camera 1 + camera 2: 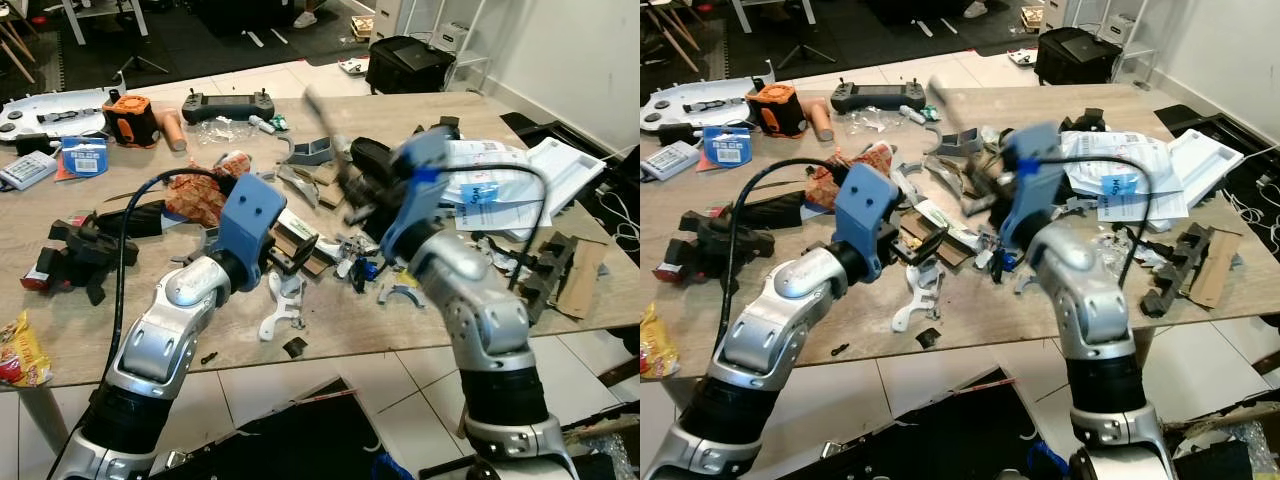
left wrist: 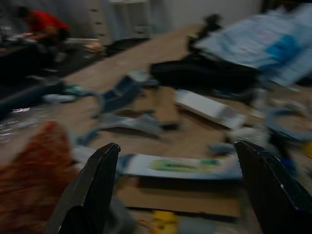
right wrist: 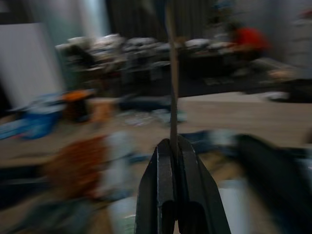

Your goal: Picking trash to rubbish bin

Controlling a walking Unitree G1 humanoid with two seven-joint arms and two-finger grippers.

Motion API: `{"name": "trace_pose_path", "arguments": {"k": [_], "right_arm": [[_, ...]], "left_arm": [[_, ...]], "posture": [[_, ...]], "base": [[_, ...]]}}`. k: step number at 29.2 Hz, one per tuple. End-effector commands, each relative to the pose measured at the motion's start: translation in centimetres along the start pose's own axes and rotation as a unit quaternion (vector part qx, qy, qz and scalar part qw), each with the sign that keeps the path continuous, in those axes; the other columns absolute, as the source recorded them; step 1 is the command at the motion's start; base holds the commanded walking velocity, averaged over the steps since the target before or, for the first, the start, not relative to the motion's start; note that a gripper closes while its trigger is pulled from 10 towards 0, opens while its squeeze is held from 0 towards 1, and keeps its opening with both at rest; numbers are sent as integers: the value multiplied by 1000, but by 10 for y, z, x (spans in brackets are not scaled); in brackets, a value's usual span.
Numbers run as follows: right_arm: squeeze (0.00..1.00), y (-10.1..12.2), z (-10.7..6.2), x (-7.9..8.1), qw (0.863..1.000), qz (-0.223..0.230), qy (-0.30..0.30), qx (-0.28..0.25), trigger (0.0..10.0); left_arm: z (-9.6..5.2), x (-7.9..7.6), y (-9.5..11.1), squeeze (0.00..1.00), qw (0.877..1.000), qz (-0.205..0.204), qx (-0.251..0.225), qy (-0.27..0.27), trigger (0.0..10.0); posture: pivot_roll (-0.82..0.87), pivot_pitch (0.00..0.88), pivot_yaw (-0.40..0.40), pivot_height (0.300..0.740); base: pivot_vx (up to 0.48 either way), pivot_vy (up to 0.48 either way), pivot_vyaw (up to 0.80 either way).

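Scraps cover the wooden table [image 1: 400, 330]: cardboard bits, grey plastic parts and a red-orange crinkled wrapper [image 1: 200, 195]. My left gripper [image 2: 178, 185] is open well above the clutter, with a white strip with a green label [image 2: 180, 165] lying beyond and below its fingers. In the left eye view that gripper [image 1: 292, 250] sits mid-table. My right gripper [image 3: 171, 161] is shut on a thin flat strip [image 3: 171, 73] seen edge-on. It is raised above the pile, where the right gripper [image 1: 350, 188] and the strip [image 1: 322, 112] are blurred by motion.
Papers [image 1: 500, 175] lie at the right and a black controller [image 1: 228, 102] and an orange device [image 1: 132, 120] at the back. A yellow snack bag [image 1: 20, 350] sits at the front left edge. Something dark [image 1: 290, 440] lies on the floor below the table's front.
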State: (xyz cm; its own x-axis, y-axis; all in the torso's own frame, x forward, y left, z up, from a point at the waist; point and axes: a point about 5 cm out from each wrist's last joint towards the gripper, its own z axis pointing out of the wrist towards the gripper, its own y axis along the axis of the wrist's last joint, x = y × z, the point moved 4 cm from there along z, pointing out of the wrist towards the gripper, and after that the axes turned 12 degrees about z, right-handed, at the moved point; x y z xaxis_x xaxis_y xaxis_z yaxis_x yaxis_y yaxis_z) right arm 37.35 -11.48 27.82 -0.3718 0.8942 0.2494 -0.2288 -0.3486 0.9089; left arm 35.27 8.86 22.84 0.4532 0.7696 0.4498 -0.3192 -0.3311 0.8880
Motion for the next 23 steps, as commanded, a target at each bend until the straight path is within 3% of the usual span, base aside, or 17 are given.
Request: {"name": "trace_pose_path", "arguments": {"k": [1,2,5,8,11,15,19,23], "right_arm": [[0,-6,-4,-17,999,-4,-45,0,2863],[0,-7,-6,-24,998,-17,-67,-2,10000],[0,-7,-7,-29,996,-29,-82,-3,10000],[0,-2,-11,-41,988,-112,-104,-11,10000],[0,0,-14,-41,990,-93,-103,-28,10000],[0,2,-17,-37,989,-105,-95,-39,10000],[0,-9,-21,-41,986,-118,-113,-24,10000],[0,-12,-23,-44,984,-123,-125,-20,10000]], "left_arm": [[1,4,-4,0,1000,-3,5,17,10000],[1,9,-4,0,999,-6,5,36,10000],[1,14,-4,0,998,-19,7,57,10000],[0,25,-12,0,992,-46,25,113,10000],[2,21,-11,0,992,-48,20,112,10000],[3,12,-3,0,994,-52,-1,92,10000],[5,0,3,0,997,-49,-16,65,10000],[6,-1,4,0,996,-52,-17,66,10000]], "posture": [[3,146,-11,740],[3,146,-11,740],[10,145,-12,740],[3,145,-7,740],[3,145,-7,740],[1,146,-9,740],[2,148,-9,740],[2,148,-9,740]], "base": [[0,0,0],[0,0,0],[0,0,0],[0,0,0],[0,0,-240],[0,0,-800],[0,0,-800],[0,0,-800]]}}
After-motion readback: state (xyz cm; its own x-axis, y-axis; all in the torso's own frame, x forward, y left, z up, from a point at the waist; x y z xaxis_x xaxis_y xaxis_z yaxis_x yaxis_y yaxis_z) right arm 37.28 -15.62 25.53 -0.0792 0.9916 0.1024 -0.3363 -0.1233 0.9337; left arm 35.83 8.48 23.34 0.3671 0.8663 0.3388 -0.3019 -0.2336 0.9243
